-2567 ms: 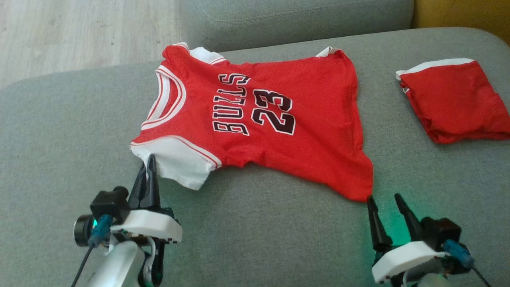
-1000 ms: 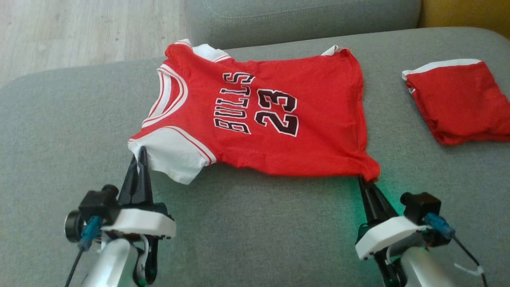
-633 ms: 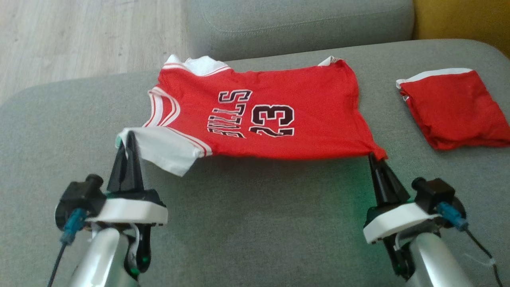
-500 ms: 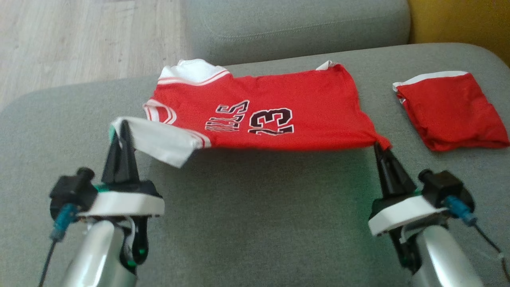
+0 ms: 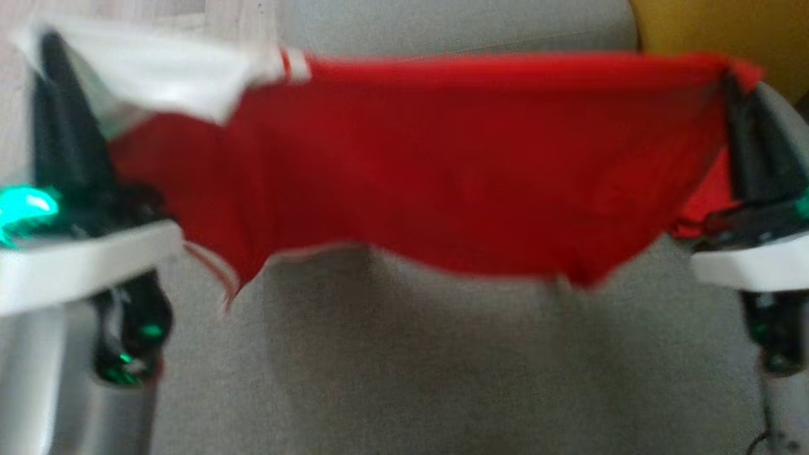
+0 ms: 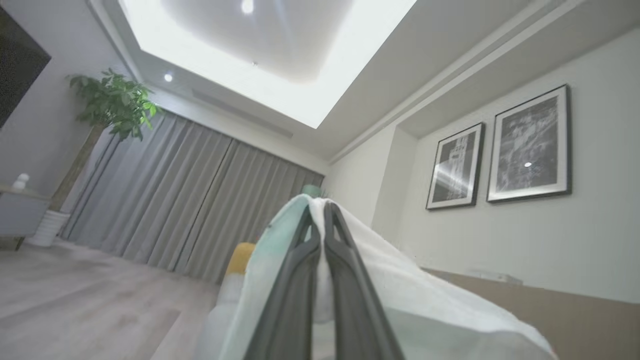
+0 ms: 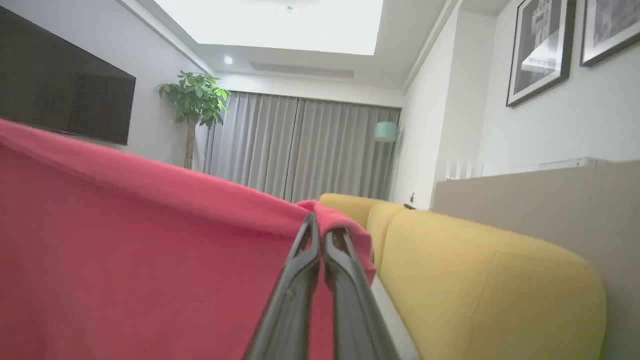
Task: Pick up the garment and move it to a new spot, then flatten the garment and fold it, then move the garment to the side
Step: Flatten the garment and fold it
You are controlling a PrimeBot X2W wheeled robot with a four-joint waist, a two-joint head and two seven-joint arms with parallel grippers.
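The garment (image 5: 442,158), a red jersey with white sleeves, hangs stretched in the air above the grey sofa seat (image 5: 411,366), blurred in the head view. My left gripper (image 5: 47,47) at the upper left is shut on its white sleeve (image 6: 400,280). At the upper right my right gripper (image 5: 733,79) is shut on a red hem corner (image 7: 330,215). In both wrist views the fingers press together with cloth pinched at their tips. The jersey's lower edge sags toward the seat between the two arms.
A sliver of another red cloth (image 5: 708,196) shows behind the right gripper on the seat. A yellow sofa (image 7: 475,270) stands to the right. The grey backrest (image 5: 442,25) runs across the far side, with wooden floor (image 6: 75,300) beyond the left end.
Both grippers have risen high with the garment, lifting it off the seat so it hangs between them. The head camera has also shifted.
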